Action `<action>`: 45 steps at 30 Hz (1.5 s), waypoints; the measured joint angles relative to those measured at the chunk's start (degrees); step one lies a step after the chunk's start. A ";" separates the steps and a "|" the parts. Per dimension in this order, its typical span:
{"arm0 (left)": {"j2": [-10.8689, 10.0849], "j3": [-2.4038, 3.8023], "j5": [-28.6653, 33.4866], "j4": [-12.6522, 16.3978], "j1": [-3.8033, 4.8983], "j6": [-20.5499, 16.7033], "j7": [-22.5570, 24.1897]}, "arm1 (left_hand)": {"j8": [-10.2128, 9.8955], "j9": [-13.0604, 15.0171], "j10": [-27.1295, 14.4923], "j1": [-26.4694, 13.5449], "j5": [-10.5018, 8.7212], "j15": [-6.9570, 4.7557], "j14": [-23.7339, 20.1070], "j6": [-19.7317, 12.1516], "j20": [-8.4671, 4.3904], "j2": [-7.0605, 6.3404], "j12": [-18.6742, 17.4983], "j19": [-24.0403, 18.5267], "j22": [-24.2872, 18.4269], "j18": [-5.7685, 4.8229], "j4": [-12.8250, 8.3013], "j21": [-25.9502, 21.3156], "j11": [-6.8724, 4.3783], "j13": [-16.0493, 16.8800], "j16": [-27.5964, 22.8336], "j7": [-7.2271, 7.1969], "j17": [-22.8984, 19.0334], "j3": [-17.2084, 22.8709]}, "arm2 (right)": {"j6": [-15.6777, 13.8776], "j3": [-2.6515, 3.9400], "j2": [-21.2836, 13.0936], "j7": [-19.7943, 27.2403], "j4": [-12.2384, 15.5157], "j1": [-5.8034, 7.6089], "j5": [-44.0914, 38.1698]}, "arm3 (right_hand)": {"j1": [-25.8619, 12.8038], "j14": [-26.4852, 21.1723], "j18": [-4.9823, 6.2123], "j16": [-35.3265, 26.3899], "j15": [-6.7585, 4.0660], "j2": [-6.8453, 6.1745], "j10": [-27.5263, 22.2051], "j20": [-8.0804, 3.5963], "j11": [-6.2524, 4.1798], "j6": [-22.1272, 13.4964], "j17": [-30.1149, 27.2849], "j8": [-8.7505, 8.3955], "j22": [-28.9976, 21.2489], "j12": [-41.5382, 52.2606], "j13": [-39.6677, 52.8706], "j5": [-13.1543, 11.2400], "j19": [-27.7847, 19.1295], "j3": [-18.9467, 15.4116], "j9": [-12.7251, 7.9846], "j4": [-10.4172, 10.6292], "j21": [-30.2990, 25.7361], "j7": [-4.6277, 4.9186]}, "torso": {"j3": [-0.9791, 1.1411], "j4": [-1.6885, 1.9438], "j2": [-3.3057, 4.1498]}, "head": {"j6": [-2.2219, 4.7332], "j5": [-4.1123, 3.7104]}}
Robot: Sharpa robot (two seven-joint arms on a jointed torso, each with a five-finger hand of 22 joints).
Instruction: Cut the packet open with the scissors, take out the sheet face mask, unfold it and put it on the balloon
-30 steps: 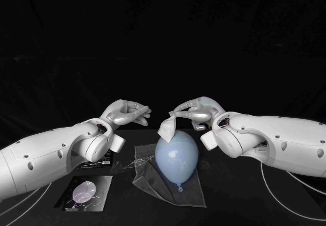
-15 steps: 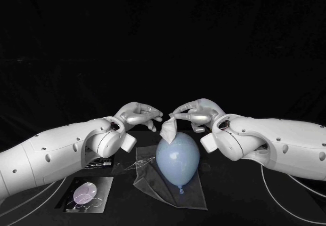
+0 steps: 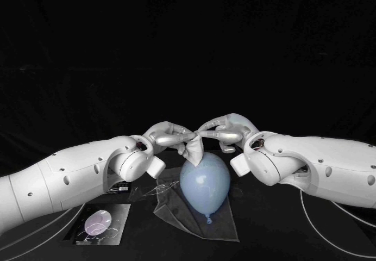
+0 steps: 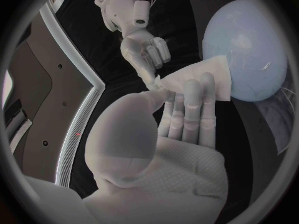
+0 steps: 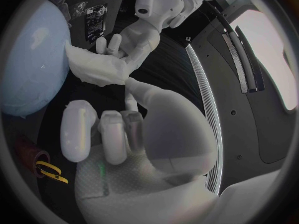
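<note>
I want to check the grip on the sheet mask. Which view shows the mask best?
The left wrist view: the sheet mask lies broad before the balloon. The head view shows a narrow hanging strip; the right wrist view, a crumpled fold.

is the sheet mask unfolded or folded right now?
Folded. The sheet mask hangs as a narrow bunched strip, pinched by the right hand, with the left hand reaching for it, at the balloon's top, not spread over it.
</note>
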 measured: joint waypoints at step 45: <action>-0.77 -0.77 21.25 3.17 -0.29 5.05 -1.91 | -6.73 -3.12 -1.02 -8.14 0.03 1.31 -1.36 -1.73 1.44 4.44 0.00 -1.85 0.32 0.25 7.86 1.19 1.23 1.60 3.57 2.15 -3.91 -9.32 | 0.07 -0.02 -1.32 0.07 1.72 -0.43 -0.02 | -0.49 0.00 -0.03 -0.17 0.00 -0.41 -0.01 0.01 0.00 -0.23 0.00 0.24 0.01 0.00 -0.05 -0.22 -0.01 0.24 0.00 -0.28 -0.01 -0.13 | -0.04 0.01 -0.02 | -0.27 0.20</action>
